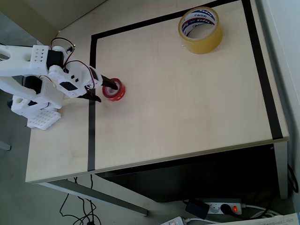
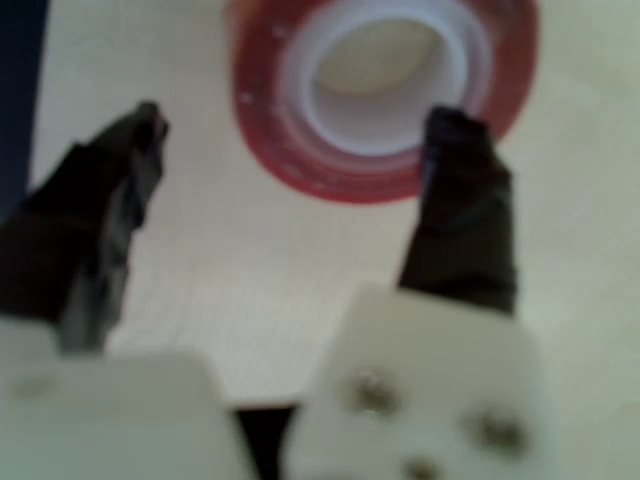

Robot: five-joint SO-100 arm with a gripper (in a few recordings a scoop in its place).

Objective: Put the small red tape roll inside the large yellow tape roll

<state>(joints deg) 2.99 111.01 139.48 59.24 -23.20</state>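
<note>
1. Overhead view gives you the white arm at the 9 o'clock edge of the pale surface (image 1: 187, 93), with its gripper (image 1: 104, 91) reaching toward the centre.
2. You can see the small red tape roll (image 1: 114, 89) lying flat at the gripper's tip, just inside the black tape line (image 1: 92, 103) that borders the surface.
3. The gripper's dark fingers (image 1: 108, 82) stand apart: one lies over the roll's core, the other sits outside the ring toward 7 o'clock.
4. The large yellow tape roll (image 1: 200, 30) rests flat at about 1 o'clock, well apart from the red roll.
5. Wrist view is blurred; you see the small red tape roll (image 2: 385, 95) at 12 o'clock, its top cut off by the frame edge.
6. There, the right finger (image 2: 462, 215) overlaps the roll's near rim and the left finger (image 2: 95, 225) stands clear of it; whether either touches the roll is hard to make out.
</note>
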